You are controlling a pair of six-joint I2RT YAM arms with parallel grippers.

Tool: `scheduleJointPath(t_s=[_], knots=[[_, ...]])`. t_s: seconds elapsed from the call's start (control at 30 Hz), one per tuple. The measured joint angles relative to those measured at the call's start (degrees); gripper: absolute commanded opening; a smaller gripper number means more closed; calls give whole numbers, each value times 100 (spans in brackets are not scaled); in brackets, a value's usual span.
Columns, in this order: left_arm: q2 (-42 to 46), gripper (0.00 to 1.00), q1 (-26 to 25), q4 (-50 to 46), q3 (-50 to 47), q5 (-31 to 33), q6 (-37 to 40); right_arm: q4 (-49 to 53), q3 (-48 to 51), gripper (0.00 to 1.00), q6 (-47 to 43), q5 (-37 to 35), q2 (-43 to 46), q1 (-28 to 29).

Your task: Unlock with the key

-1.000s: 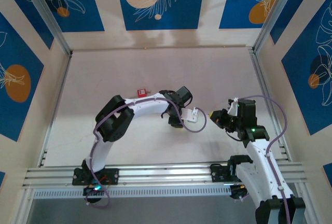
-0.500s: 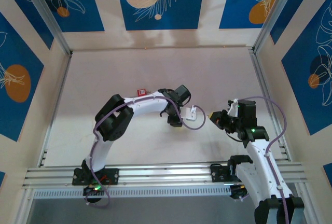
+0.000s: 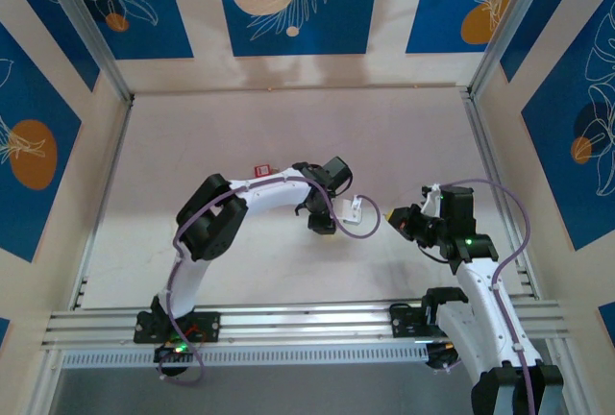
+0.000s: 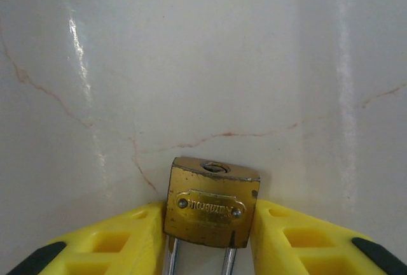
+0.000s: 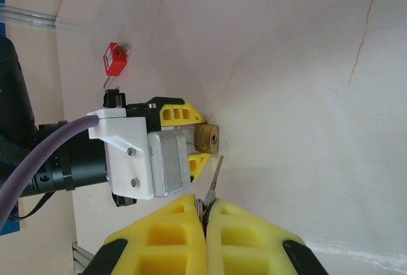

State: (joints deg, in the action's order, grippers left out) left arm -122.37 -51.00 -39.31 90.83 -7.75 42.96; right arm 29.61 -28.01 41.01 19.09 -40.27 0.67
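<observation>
A: Step in hand?
B: Lining up for insertion. Closes the left end effector [image 4: 210, 218] around the brass padlock; pinches the key [image 5: 215, 176] in the closed right end effector [image 5: 205, 204], tip just beside the padlock, not yet in.
A: Next?
B: Likely needs squaring the blade to the keyhole, pushing in straight, then turning.

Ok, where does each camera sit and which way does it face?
Top external: above, behind the bases, looking down at the pale marbled table; left arm and right arm show.
Left wrist: on the left arm, looking along its yellow fingers at the brass padlock between them.
Right wrist: on the right arm, facing past its yellow fingers and pinched thin silvery key toward the left gripper.
Shared: both wrist views catch the padlock.
</observation>
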Motion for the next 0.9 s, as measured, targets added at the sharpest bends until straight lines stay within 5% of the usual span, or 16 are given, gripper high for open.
scheduleJointPath(t_s=[0.9], knots=[[35, 53, -13, -470, 273, -17, -634, 0, 4, 0, -24, 22, 0, -76]])
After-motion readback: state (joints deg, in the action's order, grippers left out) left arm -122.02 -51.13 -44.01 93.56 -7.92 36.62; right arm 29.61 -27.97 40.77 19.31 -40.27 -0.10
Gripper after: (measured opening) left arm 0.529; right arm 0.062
